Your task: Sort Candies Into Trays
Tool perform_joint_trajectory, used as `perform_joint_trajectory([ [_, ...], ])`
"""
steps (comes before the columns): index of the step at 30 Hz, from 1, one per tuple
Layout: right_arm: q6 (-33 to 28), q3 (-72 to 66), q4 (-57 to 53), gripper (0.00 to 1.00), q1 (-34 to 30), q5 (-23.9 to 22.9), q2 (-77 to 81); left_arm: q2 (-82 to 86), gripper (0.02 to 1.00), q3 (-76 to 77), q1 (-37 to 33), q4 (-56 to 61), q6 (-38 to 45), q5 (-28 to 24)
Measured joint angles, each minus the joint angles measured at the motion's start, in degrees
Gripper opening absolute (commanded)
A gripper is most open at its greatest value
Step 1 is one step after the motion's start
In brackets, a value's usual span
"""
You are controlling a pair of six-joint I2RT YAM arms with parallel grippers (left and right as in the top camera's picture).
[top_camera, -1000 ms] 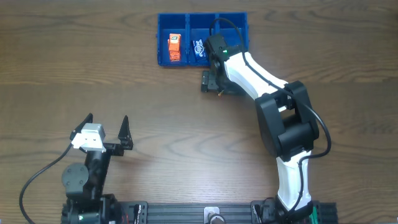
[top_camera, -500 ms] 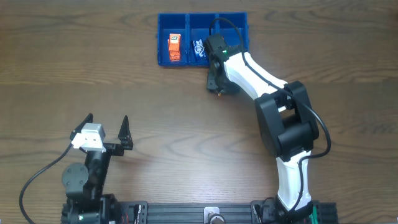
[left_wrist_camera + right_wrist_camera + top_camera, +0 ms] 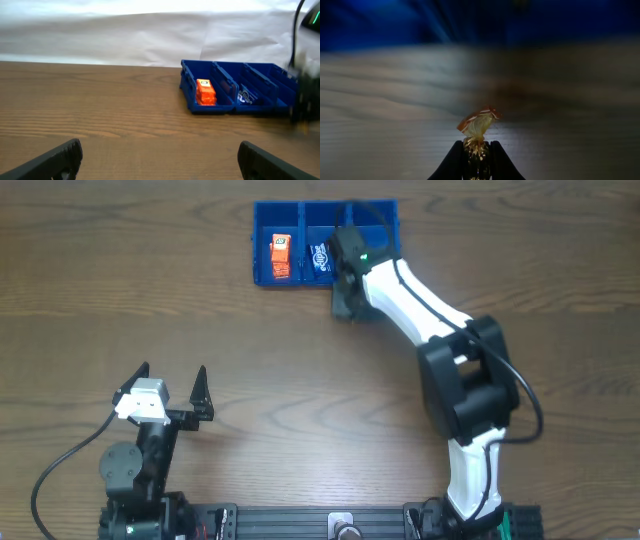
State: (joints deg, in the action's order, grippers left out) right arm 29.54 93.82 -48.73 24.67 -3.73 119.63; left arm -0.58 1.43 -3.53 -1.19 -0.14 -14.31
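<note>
Right gripper was just near of the blue tray, jaws clamped on a gold-wrapped candy. Orange candy sat in the left compartment, blue-wrapped candy in the middle one. The arm mostly hid the right compartment, probably the target. Left gripper was parked near-left, jaws wide apart and empty. Two sorted, one drop left by my read.

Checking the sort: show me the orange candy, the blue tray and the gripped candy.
orange candy [image 3: 281,257], top view, wrapper middle.
blue tray [image 3: 256,242], top view, left wall.
gripped candy [image 3: 479,125], right wrist view, flared end.
</note>
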Motion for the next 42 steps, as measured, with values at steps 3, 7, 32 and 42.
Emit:
perform_joint_trajectory([
  [3, -1.9, 6.5, 1.3, 0.036, -0.7, -4.8, -5.1, 0.0, 0.998, 0.0, 0.0, 0.0, 0.0, 0.0],
  [7, -6.3, 11.9, 8.2, 0.038, -2.8, -9.1, -9.4, 0.0, 0.998, 0.0, 0.0, 0.0, 0.0, 0.0],
  [32, -12.0, 11.4, 12.2, 1.0, -6.0, -11.3, 1.5, 0.0, 0.996, 0.0, 0.0, 0.0, 0.0, 0.0],
  [42, -12.2, 11.4, 11.0, 1.0, -6.0, -9.6, 1.4, 0.0, 0.998, 0.0, 0.0, 0.0, 0.0, 0.0],
])
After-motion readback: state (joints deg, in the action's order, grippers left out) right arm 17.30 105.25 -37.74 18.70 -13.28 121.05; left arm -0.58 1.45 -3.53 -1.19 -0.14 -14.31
